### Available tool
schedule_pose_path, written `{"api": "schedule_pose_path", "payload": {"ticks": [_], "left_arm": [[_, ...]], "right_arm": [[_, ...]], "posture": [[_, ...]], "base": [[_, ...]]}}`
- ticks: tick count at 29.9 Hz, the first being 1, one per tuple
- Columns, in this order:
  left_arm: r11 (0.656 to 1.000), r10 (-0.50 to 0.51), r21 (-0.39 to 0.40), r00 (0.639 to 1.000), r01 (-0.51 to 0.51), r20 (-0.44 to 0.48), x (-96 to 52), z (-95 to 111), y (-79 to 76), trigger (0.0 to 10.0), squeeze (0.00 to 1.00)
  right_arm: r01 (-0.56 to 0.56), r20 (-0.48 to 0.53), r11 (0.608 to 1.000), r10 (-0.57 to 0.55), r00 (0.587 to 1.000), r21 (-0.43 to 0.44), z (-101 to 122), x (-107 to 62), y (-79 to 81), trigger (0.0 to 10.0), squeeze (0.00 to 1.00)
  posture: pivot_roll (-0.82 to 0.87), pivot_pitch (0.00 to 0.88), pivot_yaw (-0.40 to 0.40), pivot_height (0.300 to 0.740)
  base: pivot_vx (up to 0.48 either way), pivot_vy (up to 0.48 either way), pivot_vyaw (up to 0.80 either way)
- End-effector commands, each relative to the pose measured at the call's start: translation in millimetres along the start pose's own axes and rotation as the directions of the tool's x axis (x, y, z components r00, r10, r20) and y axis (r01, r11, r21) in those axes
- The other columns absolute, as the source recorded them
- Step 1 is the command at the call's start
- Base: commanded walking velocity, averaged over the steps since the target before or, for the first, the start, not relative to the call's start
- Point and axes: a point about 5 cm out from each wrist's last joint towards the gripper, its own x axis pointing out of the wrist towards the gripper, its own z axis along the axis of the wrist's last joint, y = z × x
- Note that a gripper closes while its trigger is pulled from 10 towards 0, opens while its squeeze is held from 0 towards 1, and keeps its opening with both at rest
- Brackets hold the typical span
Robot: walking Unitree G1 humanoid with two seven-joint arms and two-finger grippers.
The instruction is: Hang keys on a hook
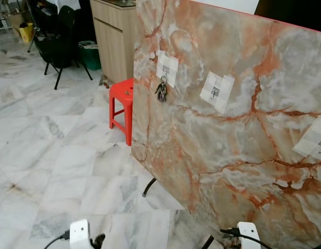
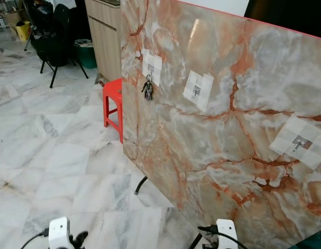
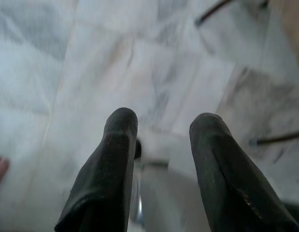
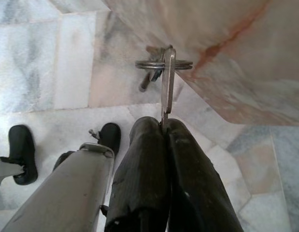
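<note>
Pinched shut, the right gripper (image 4: 164, 126) holds a key (image 4: 167, 82) sticking straight out past its tips, ring (image 4: 163, 64) at the far end. Left gripper (image 3: 163, 130) hangs open. Free hooks (image 1: 215, 92) sit well above on the slab (image 1: 227, 150) (one hook (image 1: 165, 67) already carries keys).

The 2 head views look forward and down at the marble panel (image 1: 227, 129) and tiled floor (image 1: 56, 155). Both wrist views face down, well above that floor.
</note>
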Motion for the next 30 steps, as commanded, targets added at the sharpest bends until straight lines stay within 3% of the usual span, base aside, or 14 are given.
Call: {"api": "schedule_pose_path", "payload": {"ticks": [1, 8, 18, 23, 27, 30], "left_arm": [[1.0, 0.009, 0.012, 1.0, -0.009, -0.024, -0.5, -4.7, 0.0, 10.0, 0.0], [0.999, 0.039, 0.005, 0.997, -0.039, -0.064, -5.4, -14.5, 18.1, 10.0, 0.0], [0.996, 0.093, 0.014, 0.987, -0.092, -0.132, -19.6, -30.4, 56.9, 10.0, 0.0], [0.995, 0.099, 0.016, 0.986, -0.097, -0.135, -22.2, -30.9, 63.8, 10.0, 0.0], [0.994, 0.106, 0.033, 0.985, -0.102, -0.133, -22.1, -30.2, 64.7, 10.0, 0.0], [0.995, 0.098, 0.038, 0.986, -0.094, -0.137, -20.2, -31.9, 57.4, 10.0, 0.0]], "right_arm": [[0.023, 0.005, 1.0, -0.023, 1.0, 0.01, -1.2, -0.9, -5.4, 10.0, 0.0], [0.025, 0.028, 1.0, -0.025, 0.999, 0.003, 2.5, -0.3, -2.7, 10.0, 0.0], [0.038, 0.069, 0.999, -0.039, 0.997, 0.023, 21.5, 0.5, 0.9, 10.0, 0.0], [0.038, 0.084, 0.998, -0.041, 0.996, 0.041, 29.9, 0.9, 4.9, 10.0, 0.0], [0.04, 0.096, 0.998, -0.045, 0.994, 0.048, 33.8, 1.0, 6.6, 10.0, 0.0], [0.051, 0.125, 0.995, -0.062, 0.99, 0.088, 39.8, 0.6, 6.6, 10.0, 0.0]], "posture": [[0.11, 0.0, -0.089, 0.74], [0.12, 0.0, -0.084, 0.74], [0.12, 0.0, -0.081, 0.74], [0.12, 0.0, -0.077, 0.74], [0.12, 0.0, -0.074, 0.74], [0.12, 0.0, -0.072, 0.74]], "base": [[0.0, 0.281, 0.0], [0.0, 0.34, 0.0], [0.0, 0.399, -0.08], [0.0, 0.48, -0.69], [0.0, 0.259, 0.0], [0.0, 0.0, 0.0]]}}
